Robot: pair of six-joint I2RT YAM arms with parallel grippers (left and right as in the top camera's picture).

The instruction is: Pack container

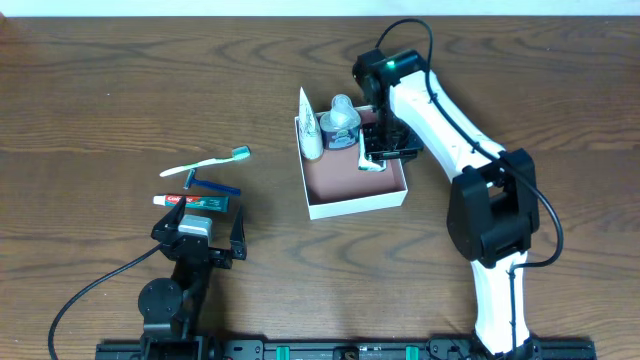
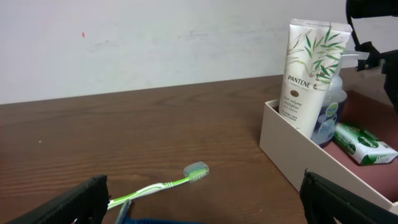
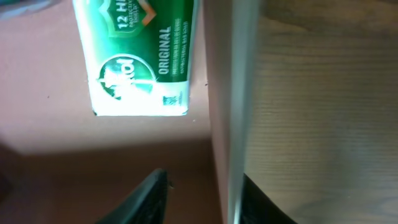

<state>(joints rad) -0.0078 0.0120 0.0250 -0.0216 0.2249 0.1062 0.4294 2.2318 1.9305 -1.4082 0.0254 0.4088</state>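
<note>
The white box [image 1: 345, 207] holds an upright Pantene tube [image 1: 311, 132], a clear pump bottle [image 1: 341, 120] and a green soap pack [image 1: 371, 163]. My right gripper [image 1: 388, 150] is closing at the box's right side. In its wrist view one finger [image 3: 149, 198] is inside, below the soap pack [image 3: 140, 56], and the other finger [image 3: 261, 205] is outside the wall [image 3: 225, 124]. A green toothbrush [image 1: 205, 163], a blue razor [image 1: 216, 187] and a toothpaste tube [image 1: 190, 202] lie left of the box. My left gripper [image 1: 200, 228] stands open and empty just in front of them.
In the left wrist view, the toothbrush [image 2: 165, 183] and razor [image 2: 126, 210] lie between the spread fingers, with the box wall [image 2: 298, 158] and Pantene tube [image 2: 311, 68] to the right. Bare wooden table surrounds the box.
</note>
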